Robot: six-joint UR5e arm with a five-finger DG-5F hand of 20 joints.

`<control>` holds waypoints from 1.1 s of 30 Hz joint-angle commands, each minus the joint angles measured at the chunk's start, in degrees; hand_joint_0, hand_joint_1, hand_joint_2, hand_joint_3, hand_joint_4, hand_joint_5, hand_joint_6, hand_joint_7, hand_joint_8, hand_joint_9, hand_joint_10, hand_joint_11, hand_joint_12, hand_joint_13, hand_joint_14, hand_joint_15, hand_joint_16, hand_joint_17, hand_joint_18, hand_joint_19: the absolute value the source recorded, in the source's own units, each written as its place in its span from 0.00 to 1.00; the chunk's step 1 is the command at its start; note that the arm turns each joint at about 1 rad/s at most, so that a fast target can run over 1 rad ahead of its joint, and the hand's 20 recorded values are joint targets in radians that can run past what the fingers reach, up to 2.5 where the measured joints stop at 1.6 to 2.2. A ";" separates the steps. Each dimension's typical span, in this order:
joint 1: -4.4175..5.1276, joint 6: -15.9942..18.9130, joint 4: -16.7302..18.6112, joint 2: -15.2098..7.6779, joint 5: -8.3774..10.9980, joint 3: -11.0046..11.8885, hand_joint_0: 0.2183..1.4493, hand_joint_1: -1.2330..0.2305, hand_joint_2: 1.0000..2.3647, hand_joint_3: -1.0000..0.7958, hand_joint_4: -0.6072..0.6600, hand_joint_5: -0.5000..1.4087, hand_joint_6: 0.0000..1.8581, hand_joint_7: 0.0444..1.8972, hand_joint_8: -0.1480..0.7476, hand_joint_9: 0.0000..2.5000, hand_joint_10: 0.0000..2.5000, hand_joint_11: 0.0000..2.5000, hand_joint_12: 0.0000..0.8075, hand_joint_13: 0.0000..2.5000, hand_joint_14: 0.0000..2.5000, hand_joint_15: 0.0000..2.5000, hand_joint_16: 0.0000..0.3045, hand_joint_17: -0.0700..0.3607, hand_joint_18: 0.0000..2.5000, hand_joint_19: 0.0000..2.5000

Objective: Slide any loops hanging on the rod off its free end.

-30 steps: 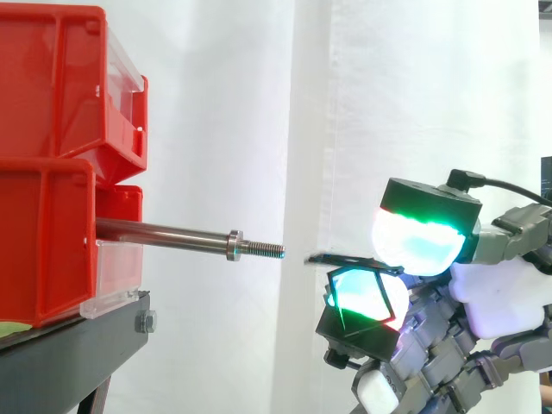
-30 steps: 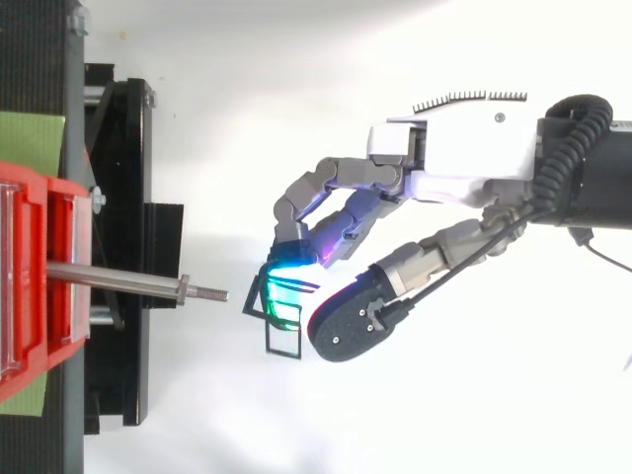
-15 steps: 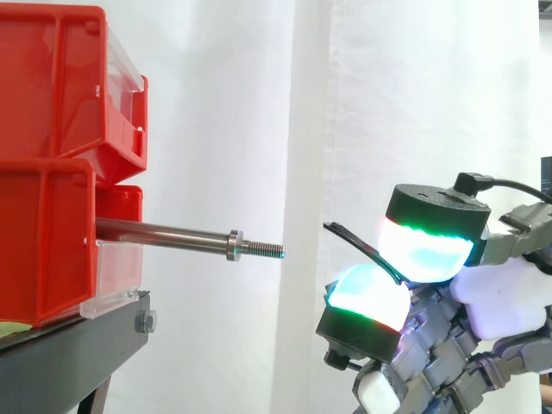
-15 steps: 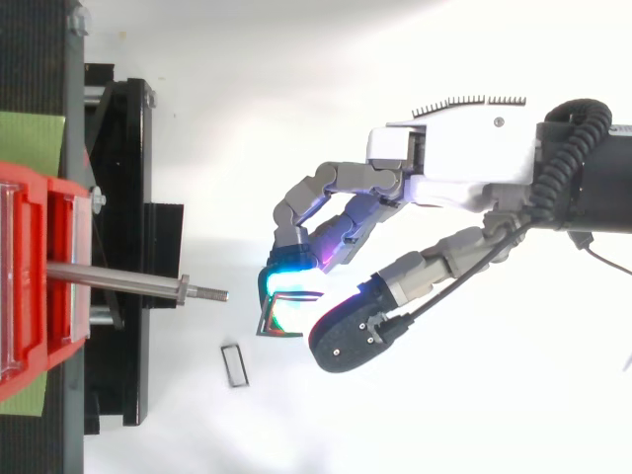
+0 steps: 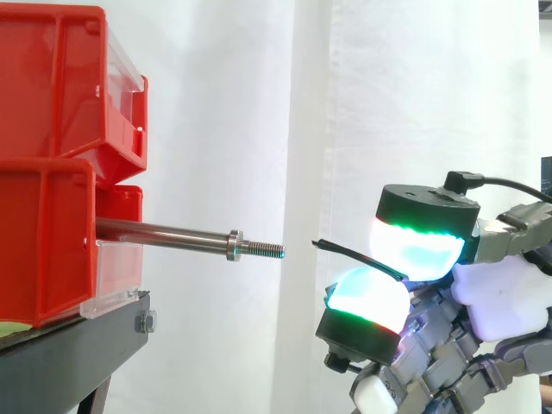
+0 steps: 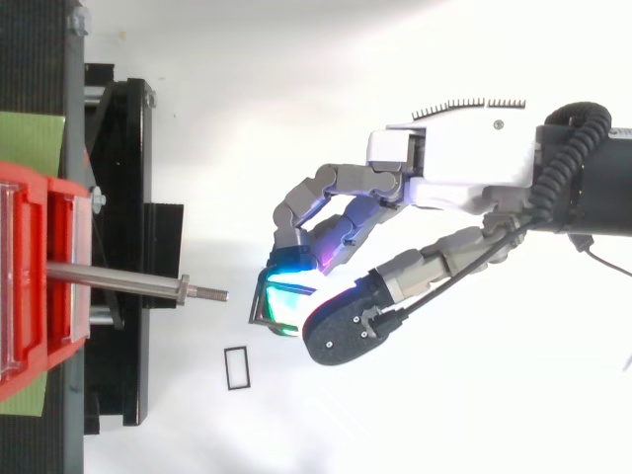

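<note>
At left, rod (image 5: 164, 232): sticks out level from the red bins (image 5: 47, 233) on the black stand (image 6: 128, 247). Nothing hangs on it.
Free end (image 5: 263, 249): threaded tip bare, pointing at the hand, with a clear gap between them.
Dropped loop (image 6: 237, 368): small dark rectangular frame, thin and open in the middle. It lies flat on the white surface below, just right of the stand and forward of the rod tip. A second ago it sat at the fingertips with its twin. Half a second ago it was already down, at nearly the same spot.
Held loop (image 6: 259, 299): same kind of dark wire rectangle. It is tilted in the top view and shows as a thin dark strip in the side view.
Fingers (image 5: 418, 246): curled, glowing green-cyan pads pressed onto the held loop from above and below.
Hand (image 6: 449, 163): hovers right of the rod tip, well clear of it.
Task reading: both loops look to be off the rod. What remains, in my judgement, is releasing the second.
</note>
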 commanded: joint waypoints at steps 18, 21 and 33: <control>0.14 1.90 -1.57 0.00 0.36 0.01 0.35 0.30 0.01 0.39 0.56 0.18 0.49 0.50 0.47 0.32 0.00 0.12 0.40 0.21 0.00 0.05 0.14 0.38 0.26 0.14; 0.23 2.60 -2.01 0.00 0.36 0.01 0.37 0.28 0.01 0.34 0.56 0.18 0.49 0.48 0.47 0.32 0.00 0.12 0.40 0.21 0.00 0.04 0.14 0.38 0.26 0.13; 0.32 3.66 -2.36 0.00 0.36 0.01 0.35 0.33 0.00 0.28 0.55 0.19 0.49 0.50 0.46 0.32 0.00 0.11 0.39 0.21 0.00 0.04 0.14 0.38 0.26 0.13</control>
